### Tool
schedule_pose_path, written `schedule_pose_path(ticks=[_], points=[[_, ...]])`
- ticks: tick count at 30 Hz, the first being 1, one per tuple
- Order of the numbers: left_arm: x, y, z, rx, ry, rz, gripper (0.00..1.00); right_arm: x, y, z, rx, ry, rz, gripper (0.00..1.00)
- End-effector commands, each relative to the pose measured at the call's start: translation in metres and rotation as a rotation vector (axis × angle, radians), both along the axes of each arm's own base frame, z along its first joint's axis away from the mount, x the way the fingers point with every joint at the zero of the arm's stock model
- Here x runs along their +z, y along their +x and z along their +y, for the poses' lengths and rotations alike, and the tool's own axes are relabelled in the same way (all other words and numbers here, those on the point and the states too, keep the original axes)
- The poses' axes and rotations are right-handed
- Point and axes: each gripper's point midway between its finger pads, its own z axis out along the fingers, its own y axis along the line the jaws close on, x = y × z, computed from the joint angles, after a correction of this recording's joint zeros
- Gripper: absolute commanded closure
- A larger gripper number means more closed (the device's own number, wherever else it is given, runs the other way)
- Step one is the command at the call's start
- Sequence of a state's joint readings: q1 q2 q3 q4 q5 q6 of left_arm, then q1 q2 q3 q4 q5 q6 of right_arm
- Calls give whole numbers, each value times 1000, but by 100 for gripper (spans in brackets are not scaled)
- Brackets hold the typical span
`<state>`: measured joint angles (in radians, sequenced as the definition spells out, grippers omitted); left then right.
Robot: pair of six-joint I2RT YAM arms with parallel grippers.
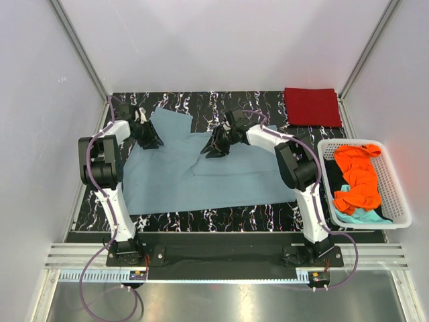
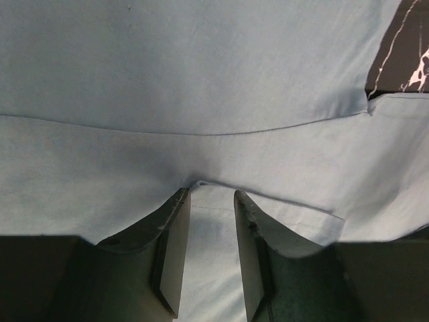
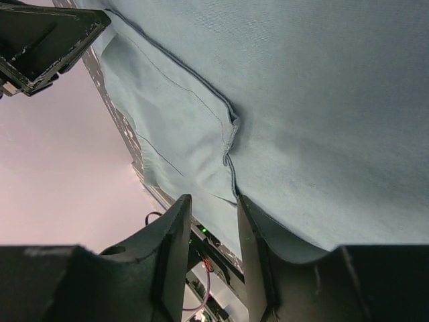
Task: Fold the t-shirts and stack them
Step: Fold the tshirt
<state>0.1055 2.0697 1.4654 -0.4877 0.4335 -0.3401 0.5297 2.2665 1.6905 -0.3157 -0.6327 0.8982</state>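
The blue shirt (image 1: 201,181) lies spread flat in the middle of the bench (image 1: 221,218), with its front side turned down toward the bench and one sleeve reaching to the far left. A part of its far edge near the middle is folded over onto the body. The left fingers (image 1: 151,137) (image 2: 181,204) are low on the far left part of this shirt. They stand narrow, with only a small gap, and the cloth is wrinkled just at their tips. I cannot tell if they pinch the cloth or only press on it. The right fingers (image 1: 214,147) (image 3: 179,211) are on the far middle edge of the same shirt, also narrow. In the right wrist view a hem runs down to the gap between their tips, but a real grip I cannot tell. The red shirt (image 1: 312,107) lies folded at the far right corner of the bench. At the right stands the basket (image 1: 348,143), and in it the orange shirt (image 1: 358,178) lies crumpled on top of the teal shirt (image 1: 362,216).
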Motion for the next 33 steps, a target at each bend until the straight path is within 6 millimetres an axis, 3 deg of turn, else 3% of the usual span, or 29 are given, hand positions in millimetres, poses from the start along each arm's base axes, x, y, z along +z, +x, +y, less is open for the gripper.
schedule_pose_path(ticks=[1, 7, 14, 27, 33], points=[[-3, 5, 2, -1, 10, -17, 63, 8, -2, 16, 46, 42, -26, 59], [-6, 8, 1, 1, 5, -11, 63, -3, -6, 18, 60, 34, -14, 59], [-12, 10, -3, 5, -32, 7, 62, -8, -5, 22, 78, 36, -23, 46], [-6, 8, -1, -3, -12, -6, 57, -16, 3, 29, 57, 34, -6, 48], [-19, 8, -2, -2, -22, 20, 64, -18, 9, 37, 47, 32, -10, 49]])
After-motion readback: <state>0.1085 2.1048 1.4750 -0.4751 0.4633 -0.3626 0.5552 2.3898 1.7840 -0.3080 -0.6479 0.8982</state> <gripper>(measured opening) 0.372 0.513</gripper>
